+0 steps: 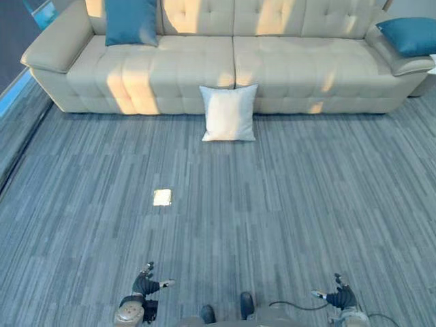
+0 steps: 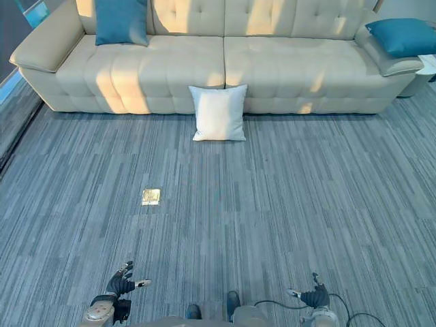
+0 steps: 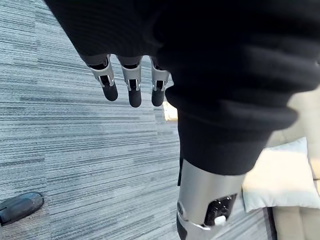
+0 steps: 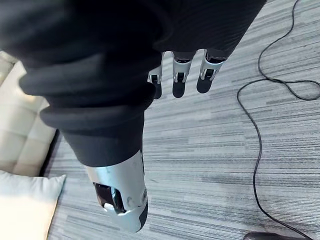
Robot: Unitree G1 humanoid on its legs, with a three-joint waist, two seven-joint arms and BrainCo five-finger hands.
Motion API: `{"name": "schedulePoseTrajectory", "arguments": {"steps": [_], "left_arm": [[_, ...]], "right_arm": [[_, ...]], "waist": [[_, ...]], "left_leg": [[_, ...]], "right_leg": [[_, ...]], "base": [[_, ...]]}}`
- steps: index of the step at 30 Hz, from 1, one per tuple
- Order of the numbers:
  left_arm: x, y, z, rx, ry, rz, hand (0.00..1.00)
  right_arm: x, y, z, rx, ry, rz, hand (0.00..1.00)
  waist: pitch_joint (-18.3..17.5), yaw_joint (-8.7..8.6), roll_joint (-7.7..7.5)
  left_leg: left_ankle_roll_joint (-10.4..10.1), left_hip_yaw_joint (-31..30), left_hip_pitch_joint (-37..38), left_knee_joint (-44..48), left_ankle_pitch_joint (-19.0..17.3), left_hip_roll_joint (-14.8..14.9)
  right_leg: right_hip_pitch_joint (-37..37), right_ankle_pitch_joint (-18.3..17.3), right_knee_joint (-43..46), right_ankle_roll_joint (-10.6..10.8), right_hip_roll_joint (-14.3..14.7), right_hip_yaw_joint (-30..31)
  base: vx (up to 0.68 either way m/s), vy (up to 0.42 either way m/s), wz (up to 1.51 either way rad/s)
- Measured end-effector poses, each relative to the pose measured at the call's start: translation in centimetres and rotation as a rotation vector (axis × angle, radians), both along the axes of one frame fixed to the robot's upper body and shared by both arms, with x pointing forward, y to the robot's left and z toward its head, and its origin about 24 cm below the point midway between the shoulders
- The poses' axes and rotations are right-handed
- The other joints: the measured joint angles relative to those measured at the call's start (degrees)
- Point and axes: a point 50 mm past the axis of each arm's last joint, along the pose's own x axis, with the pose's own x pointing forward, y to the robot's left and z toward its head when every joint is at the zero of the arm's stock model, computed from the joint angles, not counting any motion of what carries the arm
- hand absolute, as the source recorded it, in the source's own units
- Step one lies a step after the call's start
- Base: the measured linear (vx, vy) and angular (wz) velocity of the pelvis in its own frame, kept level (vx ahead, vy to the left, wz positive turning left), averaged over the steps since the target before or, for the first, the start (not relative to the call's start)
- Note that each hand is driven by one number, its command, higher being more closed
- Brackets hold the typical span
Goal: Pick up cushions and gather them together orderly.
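Cushions are sitting in three spots: the white cushion (image 1: pixel 229 113) is standing on the carpet floor (image 1: pixel 306 204), leaning against the front of the beige sofa (image 1: pixel 300 61). The left teal cushion (image 1: pixel 131 22) is leaning on the backrest and the right teal cushion (image 1: pixel 411 35) is lying on the armrest. The left robot hand (image 1: pixel 146 284) and right robot hand (image 1: pixel 338 297) are hanging low, fingers relaxed, holding nothing. The white one's lying straight ahead, well apart from both and roughly between them, so neither arm's looking nearer.
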Motion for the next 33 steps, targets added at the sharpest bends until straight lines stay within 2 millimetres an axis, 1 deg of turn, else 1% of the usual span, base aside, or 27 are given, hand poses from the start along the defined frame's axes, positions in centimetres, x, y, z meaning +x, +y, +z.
{"name": "schedulePoseTrajectory", "arguments": {"steps": [2, 5, 7, 8, 9, 10, 11, 13, 15, 16, 17, 18, 19, 20, 21, 22, 23, 24, 25, 26, 27, 28, 29, 30, 31, 32, 33], "left_arm": [[0.1, 0.0, 0.1, -0.001, -0.005, 0.001, 0.0], [0.9, -0.2, 0.8, -0.014, -0.06, 0.006, 0.0], [1.3, -0.3, 1.2, -0.024, -0.093, 0.014, 0.0], [1.5, -0.4, 1.5, -0.03, -0.111, 0.014, 0.0], [1.8, -0.6, 1.6, -0.036, -0.123, 0.015, 0.0], [2.1, -0.7, 1.8, -0.036, -0.134, 0.01, 0.0], [2.9, -0.9, 2.1, -0.034, -0.158, 0.003, 0.0], [2.9, -1.2, 2.1, -0.039, -0.156, -0.001, 0.0], [3.5, -1.3, 2.3, -0.04, -0.167, -0.018, 0.0], [4.6, -1.6, 2.7, -0.041, -0.192, -0.03, 0.0], [5.3, -1.9, 2.9, -0.043, -0.204, -0.044, 0.0], [5.9, -1.9, 3.2, -0.038, -0.215, -0.056, 0.0], [5.8, -1.9, 3.0, -0.031, -0.203, -0.066, 0.0], [5.6, -2.3, 2.7, -0.043, -0.189, -0.064, 0.0], [5.7, -2.2, 2.7, -0.044, -0.187, -0.065, 0.0], [5.8, -2.3, 2.7, -0.046, -0.187, -0.066, 0.0], [5.3, -2.9, 2.3, -0.071, -0.175, -0.048, 0.0], [4.9, -3.1, 2.0, -0.084, -0.167, -0.036, 0.0], [4.1, -3.3, 1.7, -0.1, -0.157, -0.013, 0.0], [4.1, -3.5, 1.8, -0.111, -0.171, -0.001, 0.0], [4.3, -3.3, 2.1, -0.115, -0.19, 0.018, 0.0], [4.4, -3.3, 2.2, -0.117, -0.199, 0.026, 0.0], [4.3, -3.4, 2.2, -0.122, -0.198, 0.027, 0.0], [4.0, -3.8, 1.9, -0.134, -0.188, 0.032, 0.0], [3.6, -4.0, 1.7, -0.141, -0.178, 0.037, 0.0], [2.9, -4.4, 1.3, -0.154, -0.159, 0.043, 0.0], [2.0, -4.7, 0.9, -0.163, -0.132, 0.048, 0.0]], "right_arm": [[0.6, -0.1, 0.2, -0.006, -0.015, 0.004, 0.0], [1.6, -0.3, 0.6, -0.008, -0.044, 0.005, 0.0], [2.3, -0.3, 0.9, -0.006, -0.063, 0.004, 0.0], [2.5, -0.3, 1.0, -0.006, -0.071, 0.001, 0.0], [2.5, -0.1, 1.0, 0.002, -0.076, -0.003, 0.0], [2.5, 0.0, 1.1, 0.01, -0.088, -0.007, 0.0], [2.4, 0.6, 1.2, 0.019, -0.11, -0.012, 0.0], [1.8, 1.4, 0.9, 0.029, -0.095, 0.0, 0.0], [2.1, 1.8, 0.9, 0.035, -0.099, 0.02, 0.0], [2.4, 1.6, 1.1, 0.03, -0.106, 0.022, 0.0], [2.8, 1.3, 1.3, 0.019, -0.118, 0.027, 0.0], [2.8, 1.3, 1.3, 0.019, -0.117, 0.026, 0.0], [2.5, 1.2, 1.2, 0.016, -0.11, 0.025, 0.0], [2.7, 0.8, 1.4, 0.005, -0.114, 0.025, 0.0], [3.2, 0.9, 1.6, 0.007, -0.13, 0.026, 0.0], [3.6, 1.2, 1.9, 0.014, -0.149, 0.029, 0.0], [4.2, 1.6, 2.4, 0.015, -0.18, 0.048, 0.0], [4.4, 1.8, 2.6, 0.015, -0.193, 0.061, 0.0], [4.5, 2.2, 2.9, 0.014, -0.209, 0.089, 0.0], [4.5, 2.9, 3.1, 0.026, -0.23, 0.098, 0.0], [4.7, 3.9, 3.0, 0.05, -0.236, 0.115, 0.0], [4.8, 4.4, 2.9, 0.06, -0.237, 0.127, 0.0], [4.9, 5.1, 2.8, 0.074, -0.237, 0.152, 0.0], [5.2, 5.6, 2.9, 0.078, -0.244, 0.172, 0.0], [5.3, 5.7, 3.0, 0.081, -0.247, 0.177, 0.0], [5.5, 6.0, 3.1, 0.084, -0.253, 0.188, 0.0], [5.7, 6.2, 3.4, 0.086, -0.267, 0.194, 0.0]], "waist": [[0.15, 0.01, 0.24], [0.73, 0.08, 1.23], [1.06, 0.11, 1.75], [1.42, 0.09, 1.8], [1.93, 0.0, 1.91], [2.38, -0.28, 2.13], [3.65, -0.95, 1.86], [4.35, -1.44, 1.6], [5.2, -2.13, 0.78], [6.34, -3.36, 1.78], [7.19, -4.26, 2.04], [7.56, -4.98, 2.09], [7.21, -5.1, 0.93], [7.49, -5.72, 2.38], [7.71, -5.65, 3.24], [7.79, -5.93, 3.2], [7.98, -6.0, 3.46], [8.08, -6.06, 3.54], [8.28, -5.45, 3.2], [8.19, -4.7, 3.83], [8.46, -3.0, 2.87], [8.51, -2.13, 1.94], [8.34, -0.07, 0.9], [8.42, 0.65, 0.71], [8.43, 1.21, 0.79], [8.49, 2.16, 0.83], [8.69, 3.24, 0.33]], "left_leg": [[0.33, 0.0, -0.76, 1.37, -1.06, 0.08], [0.57, 0.22, -3.42, 5.01, -3.91, 0.23], [1.0, 0.88, -4.84, 7.37, -6.1, -0.01], [1.5, 1.25, -4.8, 8.72, -8.08, -0.54], [2.0, 0.87, -4.15, 9.7, -9.65, -1.05], [2.38, 0.32, -3.49, 10.26, -10.31, -1.21], [3.03, -1.09, -1.31, 10.94, -11.54, -1.82], [3.13, -2.08, 2.53, 10.84, -13.62, -2.2], [3.59, -3.45, 6.33, 9.83, -14.76, -1.95], [3.63, -4.99, 8.7, 7.62, -14.82, -1.05], [3.11, -6.63, 11.33, 5.47, -14.53, 0.41], [2.08, -7.44, 12.08, 5.12, -14.06, 0.3], [-0.3, -8.9, 13.84, 4.86, -13.96, 0.24], [-1.31, -9.96, 15.41, 6.01, -13.84, 1.55], [-3.6, -9.82, 15.26, 7.23, -12.54, 2.72], [-8.36, -9.35, 14.78, 9.88, -8.72, 2.56], [-7.29, -8.33, 13.54, 18.66, 1.67, 2.24], [-7.22, -7.52, 12.37, 23.91, 7.94, 2.36], [-7.8, -6.51, 9.7, 33.23, 17.64, 3.84], [-5.58, -3.74, 4.01, 48.31, 13.95, 7.67], [-2.21, -1.05, -1.83, 58.43, 8.44, 10.46], [-1.42, -0.25, -4.74, 61.18, 6.47, 10.97], [0.02, 0.82, -10.98, 62.89, 3.7, 11.24], [0.0, 0.81, -16.65, 60.78, 1.35, 11.35], [-0.42, 0.83, -18.76, 58.26, 0.16, 11.25], [-1.36, 1.13, -21.91, 51.7, -1.86, 10.71], [-2.45, 1.17, -23.54, 43.02, -2.35, 9.41]], "right_leg": [[-0.23, -0.35, 0.1, -0.08, 0.0, 0.09], [-2.43, -1.94, 2.4, 0.45, 0.0, 0.75], [-5.61, -5.15, 7.97, 1.22, -0.25, 1.61], [-7.7, -8.33, 13.72, 2.58, -0.76, 1.99], [-10.61, -10.62, 22.51, 3.81, -1.14, 2.23], [-12.69, -10.81, 28.33, 3.97, -1.23, 1.97], [-16.7, -12.2, 39.1, 3.59, -1.71, 1.01], [-20.41, -14.18, 43.49, 2.46, -1.8, -1.07], [-24.26, -14.48, 40.62, 2.49, -1.73, -3.61], [-27.08, -13.09, 35.43, 1.91, -1.75, -5.76], [-28.84, -8.93, 27.42, 1.25, -1.61, -8.62], [-29.76, -6.17, 22.98, 1.1, -1.66, -9.79], [-30.42, 1.43, 17.73, -1.39, -1.55, -10.62], [-30.77, 6.23, 21.62, -4.89, -1.22, -11.24], [-30.95, 4.05, 24.0, -5.93, -1.17, -12.29], [-30.8, 0.91, 27.2, -6.17, -1.64, -12.43], [-27.0, -2.11, 29.75, -7.38, -1.78, -13.15], [-23.89, -3.29, 28.98, -7.58, -1.21, -13.6], [-18.15, -4.89, 25.96, -7.83, -0.71, -12.8], [-11.33, -6.12, 21.94, -8.38, 1.29, -11.56], [-5.92, -7.12, 19.38, -9.09, 2.51, -9.66], [-3.59, -8.01, 17.98, -9.25, 2.52, -8.36], [0.59, -9.55, 14.76, -9.09, 2.51, -5.7], [4.13, -10.5, 11.93, -8.0, 2.48, -3.81], [5.51, -10.94, 11.21, -7.77, 2.46, -2.6], [8.25, -11.95, 10.13, -7.78, 2.15, 0.16], [11.09, -13.68, 9.24, -6.88, 0.94, 2.97]], "base": [[0.05, 0.039, -0.03], [0.05, 0.058, -0.11], [0.07, 0.086, -0.19], [0.1, 0.11, -0.1], [0.12, 0.087, 0.02], [0.21, 0.093, 0.36], [0.22, 0.049, 0.43], [0.34, 0.046, 0.33], [0.46, 0.016, 0.43], [0.58, -0.052, 0.85], [0.61, -0.066, 0.91], [0.82, -0.127, 0.77], [0.74, -0.125, 0.52], [0.77, -0.132, 0.33], [0.62, -0.115, 0.24], [0.93, -0.205, 0.03], [0.94, -0.229, -0.05], [0.95, -0.22, -0.34], [0.75, -0.139, -0.44], [0.71, -0.119, -0.64], [0.65, -0.092, -0.61], [0.61, -0.056, -0.77], [0.72, -0.018, -0.78], [0.59, 0.029, -0.82], [0.58, 0.09, -0.95], [0.58, 0.162, -1.14], [0.6, 0.191, -1.19]]}}
